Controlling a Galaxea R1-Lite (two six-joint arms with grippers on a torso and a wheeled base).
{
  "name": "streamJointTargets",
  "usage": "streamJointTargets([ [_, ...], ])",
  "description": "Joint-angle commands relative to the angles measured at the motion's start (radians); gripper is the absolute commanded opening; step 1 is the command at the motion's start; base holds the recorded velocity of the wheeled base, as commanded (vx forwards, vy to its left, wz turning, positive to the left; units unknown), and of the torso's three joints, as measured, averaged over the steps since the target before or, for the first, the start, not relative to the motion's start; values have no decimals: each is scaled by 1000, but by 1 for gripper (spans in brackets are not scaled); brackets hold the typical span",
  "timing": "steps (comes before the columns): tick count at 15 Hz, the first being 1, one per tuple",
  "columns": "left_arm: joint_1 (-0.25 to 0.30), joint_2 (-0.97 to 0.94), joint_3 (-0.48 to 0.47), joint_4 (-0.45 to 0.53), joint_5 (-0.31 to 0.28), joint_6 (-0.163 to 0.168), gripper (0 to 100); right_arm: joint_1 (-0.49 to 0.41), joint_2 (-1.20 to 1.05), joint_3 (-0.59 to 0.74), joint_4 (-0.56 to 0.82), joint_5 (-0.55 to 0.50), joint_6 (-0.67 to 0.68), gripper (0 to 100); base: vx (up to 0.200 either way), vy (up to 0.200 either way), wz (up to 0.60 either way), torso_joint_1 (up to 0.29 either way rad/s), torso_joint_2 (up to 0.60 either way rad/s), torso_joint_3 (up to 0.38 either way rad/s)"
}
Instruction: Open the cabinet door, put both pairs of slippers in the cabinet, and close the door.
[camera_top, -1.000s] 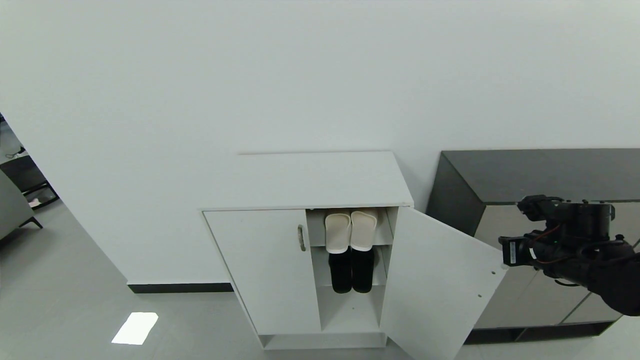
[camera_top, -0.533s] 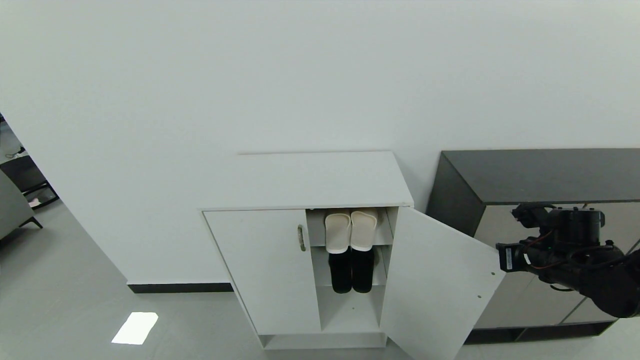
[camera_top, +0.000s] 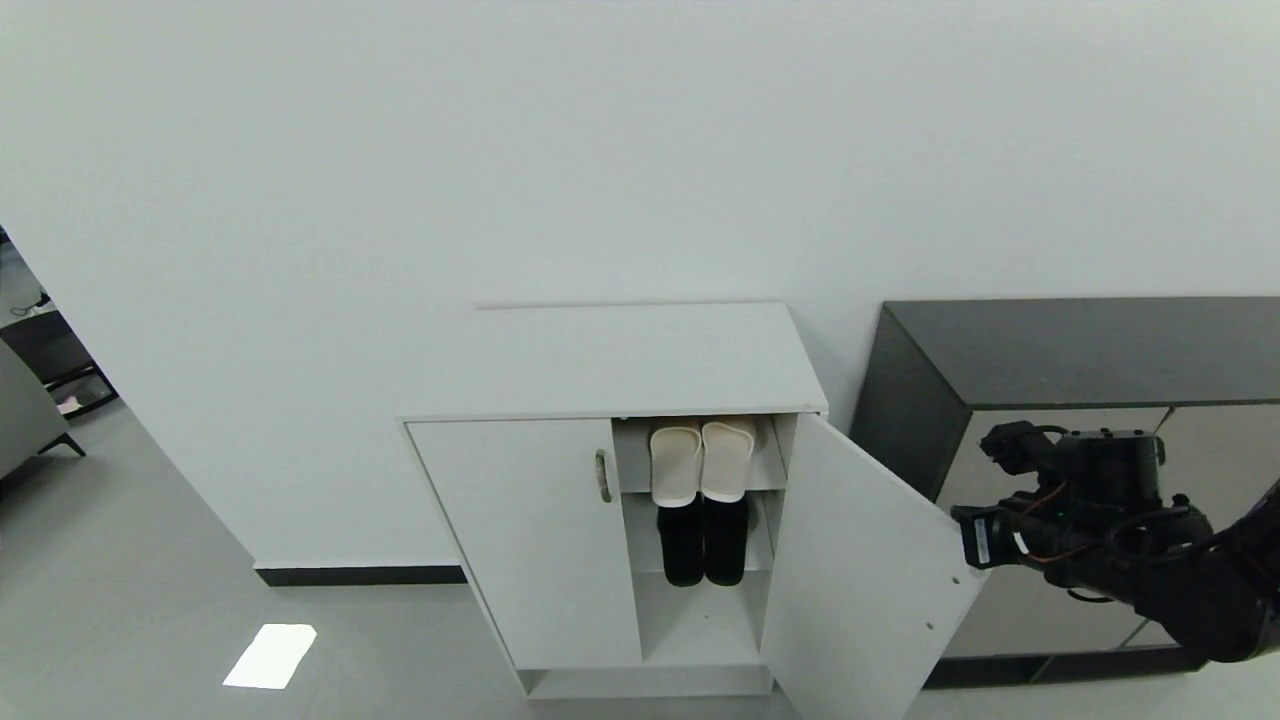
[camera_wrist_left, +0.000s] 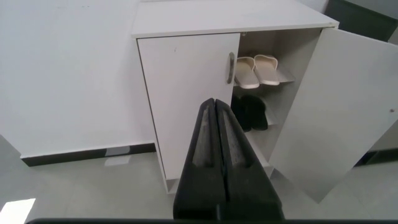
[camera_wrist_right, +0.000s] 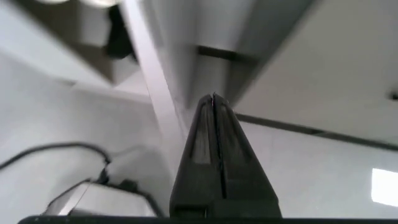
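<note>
Door (camera_top: 870, 560) on the cabinet's (camera_top: 640, 360) right side stands open. Inside, white slippers (camera_top: 700, 462) lie on the upper shelf (camera_top: 768, 472), with black slippers (camera_top: 702, 545) on the lower shelf (camera_top: 762, 540). My right claw (camera_wrist_right: 213, 99), pinched closed on nothing, sits by the door's outer edge; I can't tell whether it touches. My left claw (camera_wrist_left: 215, 102), likewise closed and empty, faces the cabinet front.

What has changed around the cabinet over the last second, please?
The right gripper moved left at the free edge of the open right door, which swung slightly toward closing. The white slippers, the black slippers and the shut left door stayed as they were.
</note>
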Motion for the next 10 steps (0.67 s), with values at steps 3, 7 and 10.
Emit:
streamJointTargets([
  [3, 0, 0, 0, 0, 0, -1, 0, 144, -54, 38, -1, -2, 23, 0, 0, 0, 0, 0, 0, 0],
  [7, 0, 0, 0, 0, 0, -1, 0, 185, -68, 50, -1, -4, 38, 0, 0, 0, 0, 0, 0, 0],
  [10, 0, 0, 0, 0, 0, -1, 0, 197, -68, 52, -1, -7, 38, 0, 0, 0, 0, 0, 0, 0],
])
